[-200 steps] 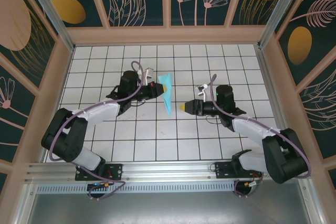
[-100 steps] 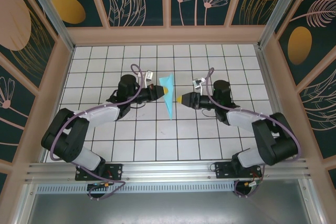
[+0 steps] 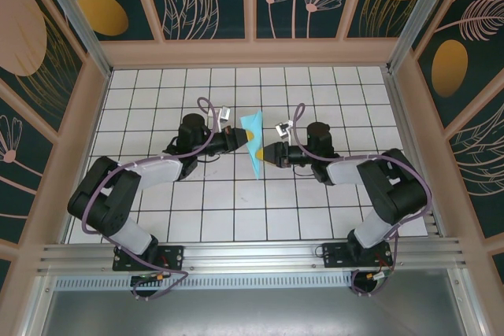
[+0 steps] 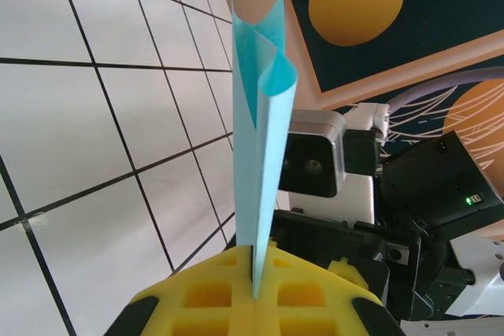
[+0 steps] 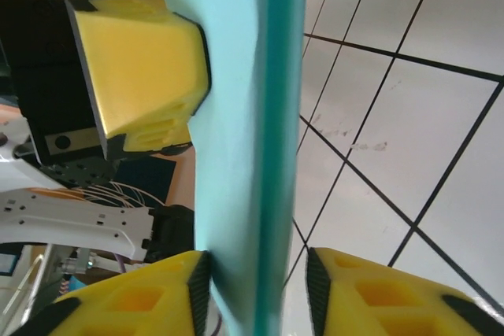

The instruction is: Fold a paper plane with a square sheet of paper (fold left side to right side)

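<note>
blocked: paper plane (image 3: 253, 144) between both end effectors | free: surrounding table (image 3: 236, 210)

Paper plane (image 3: 253, 145): turquoise, folded narrow, pointed dart, creased layers, held edge-up above the tiled table's centre, tip toward arm bases.

Matt thin paper plane (image 4: 264, 147); end effector pads (image 5: 142, 68) perhaps foam.

Right gripper (image 5: 256, 293): yellow fingers (image 5: 134, 300) at bottom edge, jaws parted, a gap on each side of the paper.
Paper plane (image 5: 236, 116): turquoise, edge-on, rising straight up from between the jaws; dark fold line on its right edge.
Left gripper (image 5: 146, 76): yellow tip pressed to the paper's left face, above-left of the jaws.
Table (image 5: 394, 116): white tiles, black grid lines, right of the paper.
</note>
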You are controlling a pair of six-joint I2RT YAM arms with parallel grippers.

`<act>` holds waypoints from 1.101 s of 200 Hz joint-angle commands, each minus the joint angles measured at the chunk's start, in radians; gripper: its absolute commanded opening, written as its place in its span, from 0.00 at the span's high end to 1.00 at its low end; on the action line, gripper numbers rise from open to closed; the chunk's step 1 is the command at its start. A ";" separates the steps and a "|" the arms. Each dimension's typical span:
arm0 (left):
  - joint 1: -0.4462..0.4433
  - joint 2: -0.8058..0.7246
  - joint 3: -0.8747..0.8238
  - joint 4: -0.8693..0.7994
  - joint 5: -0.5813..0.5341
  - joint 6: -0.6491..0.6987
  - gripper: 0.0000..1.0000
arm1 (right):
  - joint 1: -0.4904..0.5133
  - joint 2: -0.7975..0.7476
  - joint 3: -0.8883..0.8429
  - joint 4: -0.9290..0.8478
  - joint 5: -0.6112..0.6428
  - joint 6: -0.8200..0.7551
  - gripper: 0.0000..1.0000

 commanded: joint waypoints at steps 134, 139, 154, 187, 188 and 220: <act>0.082 -0.088 -0.002 -0.095 -0.062 0.001 0.24 | -0.027 -0.062 -0.030 0.093 -0.104 0.003 0.92; 0.082 -0.080 -0.002 -0.073 -0.050 -0.014 0.23 | -0.026 -0.064 -0.032 0.110 -0.111 0.015 0.92; 0.082 -0.053 0.000 -0.005 -0.016 -0.048 0.23 | -0.025 -0.070 -0.032 0.122 -0.128 0.029 0.92; 0.082 -0.042 0.008 0.078 0.029 -0.077 0.39 | -0.023 -0.071 -0.024 0.080 -0.143 0.010 0.92; 0.082 -0.042 0.009 0.077 0.031 -0.077 0.40 | -0.022 -0.071 -0.023 0.078 -0.143 0.009 0.92; 0.082 -0.045 0.012 0.070 0.048 -0.066 0.66 | -0.014 -0.054 -0.013 0.060 -0.145 -0.001 0.92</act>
